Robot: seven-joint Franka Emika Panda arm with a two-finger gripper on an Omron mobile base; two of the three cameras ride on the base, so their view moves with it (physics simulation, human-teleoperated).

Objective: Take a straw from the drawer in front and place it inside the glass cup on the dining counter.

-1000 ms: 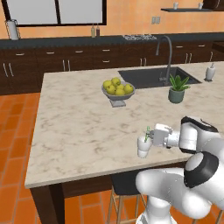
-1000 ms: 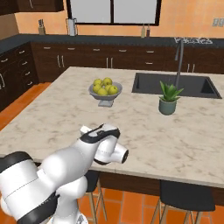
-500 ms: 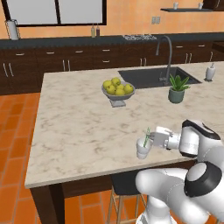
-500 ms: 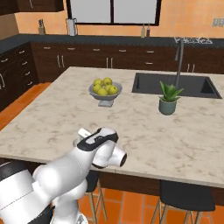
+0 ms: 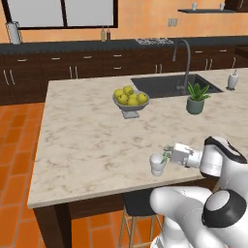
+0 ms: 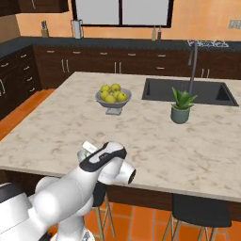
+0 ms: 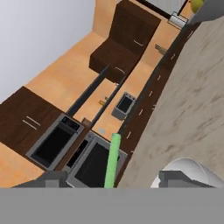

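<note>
The glass cup [image 5: 157,164] stands near the front edge of the beige marble dining counter [image 5: 92,140]. My gripper [image 5: 168,155] reaches in sideways from the right, just above the cup's rim, open around the light green straw [image 5: 165,157], whose short visible end hangs at the rim. In the hand view the straw [image 7: 112,160] runs up from between the two fingertips, and the cup's rim [image 7: 189,168] curves at the lower right. In the right base view my own arm covers the cup, with the gripper [image 6: 87,148] at the near counter edge.
A fruit bowl of lemons [image 5: 129,100] sits mid-counter. A potted plant [image 5: 195,99] stands beside the sink [image 5: 174,84] with its tall tap. A stool [image 5: 137,205] is tucked under the counter edge below the cup. Dark cabinets line the far wall.
The gripper has sunk slightly with the straw, bringing its tip closer to the cup's rim. The cup has shifted slightly.
</note>
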